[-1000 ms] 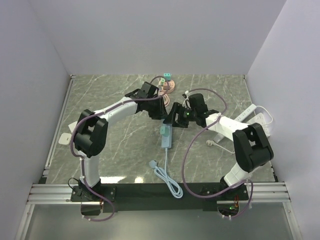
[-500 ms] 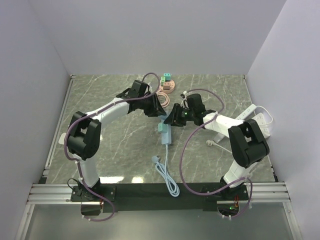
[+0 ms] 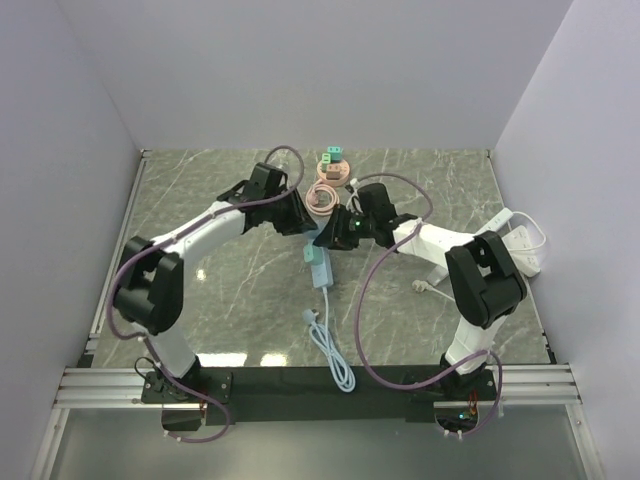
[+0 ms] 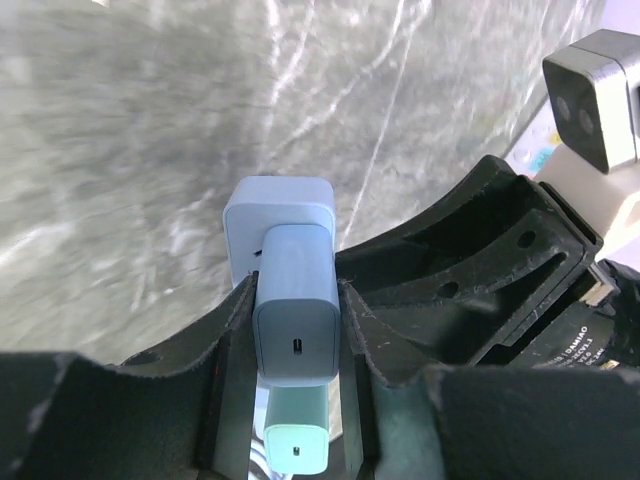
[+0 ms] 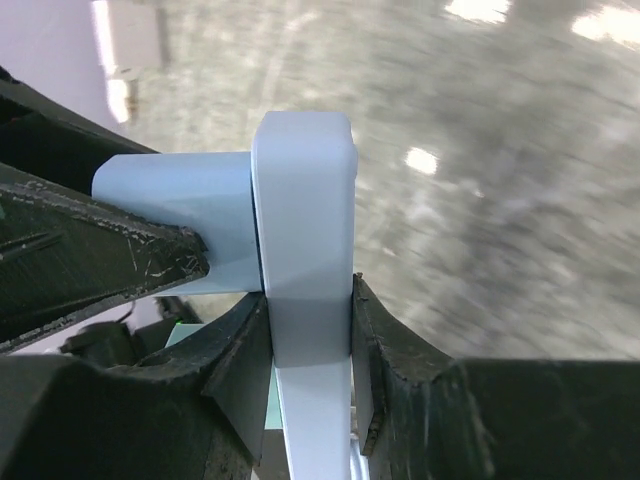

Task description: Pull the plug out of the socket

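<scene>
We are pinching the pale blue charger plug [image 4: 295,300] between our left gripper's [image 4: 296,335] fingers, while our right gripper [image 5: 308,335] is clamping the power strip [image 5: 303,200]. The plug is sitting seated in the strip, over mid-table [image 3: 220,290].

No legible text, small white print on right arm [image 4: 588,348] unreadable

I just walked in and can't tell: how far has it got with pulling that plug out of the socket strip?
Done: both grips are on. The left gripper clamps the blue-grey plug, and the right gripper clamps the white socket strip. In hand: the plug sits flush against the strip, nothing parted yet. Left: pulling the two apart.
</scene>
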Robot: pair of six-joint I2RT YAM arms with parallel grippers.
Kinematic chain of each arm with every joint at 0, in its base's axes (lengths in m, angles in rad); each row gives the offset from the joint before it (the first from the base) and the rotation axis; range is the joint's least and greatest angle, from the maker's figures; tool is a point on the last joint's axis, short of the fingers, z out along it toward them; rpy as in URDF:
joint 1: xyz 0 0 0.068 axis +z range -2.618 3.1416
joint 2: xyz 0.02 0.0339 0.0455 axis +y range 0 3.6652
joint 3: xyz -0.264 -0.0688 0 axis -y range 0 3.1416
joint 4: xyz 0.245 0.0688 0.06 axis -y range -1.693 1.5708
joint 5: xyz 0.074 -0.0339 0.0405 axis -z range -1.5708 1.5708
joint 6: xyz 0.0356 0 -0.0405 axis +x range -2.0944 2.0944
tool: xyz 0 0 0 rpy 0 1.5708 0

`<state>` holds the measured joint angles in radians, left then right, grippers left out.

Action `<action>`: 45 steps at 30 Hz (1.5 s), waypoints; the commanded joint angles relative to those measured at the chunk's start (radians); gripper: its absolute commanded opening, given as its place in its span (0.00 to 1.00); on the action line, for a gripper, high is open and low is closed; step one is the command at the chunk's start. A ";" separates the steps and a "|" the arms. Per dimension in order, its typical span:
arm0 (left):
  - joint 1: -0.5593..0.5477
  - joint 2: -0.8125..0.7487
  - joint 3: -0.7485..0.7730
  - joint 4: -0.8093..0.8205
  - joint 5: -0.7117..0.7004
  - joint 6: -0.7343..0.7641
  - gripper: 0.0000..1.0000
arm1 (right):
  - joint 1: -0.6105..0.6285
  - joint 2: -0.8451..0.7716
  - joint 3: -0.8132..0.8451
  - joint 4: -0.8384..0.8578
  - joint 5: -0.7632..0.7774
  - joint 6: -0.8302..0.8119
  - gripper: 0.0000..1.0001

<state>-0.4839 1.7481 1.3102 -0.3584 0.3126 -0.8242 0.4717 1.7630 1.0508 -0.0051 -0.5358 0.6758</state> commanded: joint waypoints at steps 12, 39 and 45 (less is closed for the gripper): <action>0.211 -0.391 -0.207 0.118 0.045 0.172 0.00 | -0.044 -0.014 0.000 -0.055 0.008 -0.051 0.00; 0.680 -0.070 -0.235 -0.119 -0.254 0.260 0.52 | -0.041 -0.036 -0.032 -0.122 -0.001 -0.101 0.00; 0.693 -0.094 -0.226 -0.128 -0.273 0.254 0.77 | -0.042 -0.031 -0.025 -0.130 -0.003 -0.102 0.00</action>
<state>0.2035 1.6836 1.0695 -0.4839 0.0582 -0.5800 0.4221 1.7767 1.0054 -0.1356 -0.5064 0.5785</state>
